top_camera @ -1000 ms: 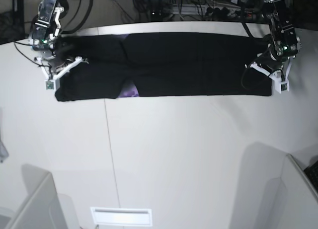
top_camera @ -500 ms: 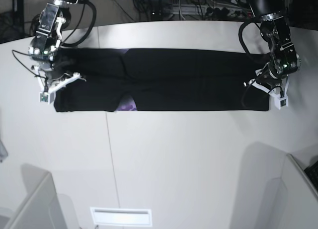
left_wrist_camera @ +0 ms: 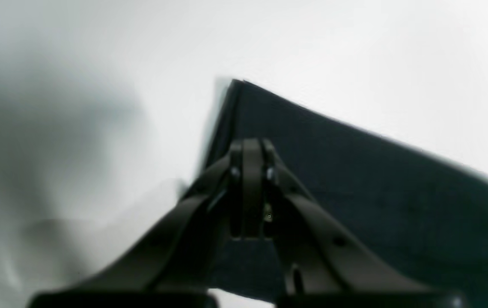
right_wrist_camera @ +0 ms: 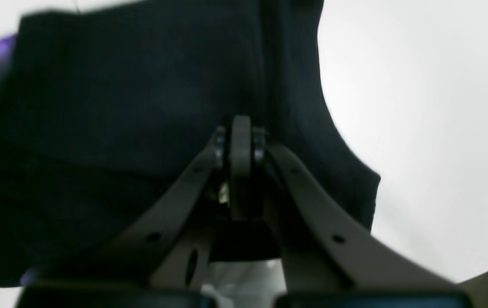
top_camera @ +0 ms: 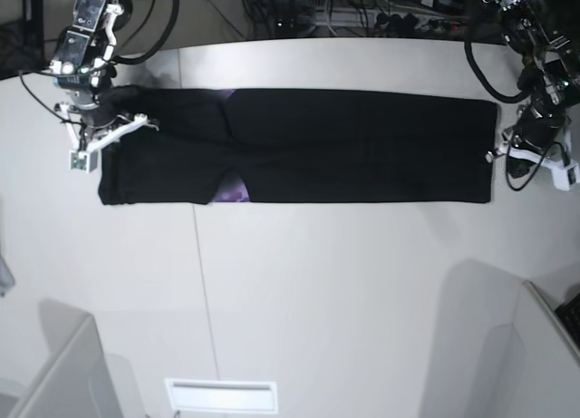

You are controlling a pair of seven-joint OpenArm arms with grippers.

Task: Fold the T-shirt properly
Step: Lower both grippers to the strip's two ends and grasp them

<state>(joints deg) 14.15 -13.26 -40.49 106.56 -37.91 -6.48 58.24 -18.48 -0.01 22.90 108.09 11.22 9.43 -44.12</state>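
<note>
Two claws, the left gripper beside the T-shirt's right edge and the right gripper over its left end, are both clenched on nothing, with wide bare table nearer.

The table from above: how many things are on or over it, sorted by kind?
T-shirts: 1, the black T-shirt lying in a long band
Robot grippers: 2, the right gripper and the left gripper, both shut
Tables: 1, the white table
Total: 4
</note>
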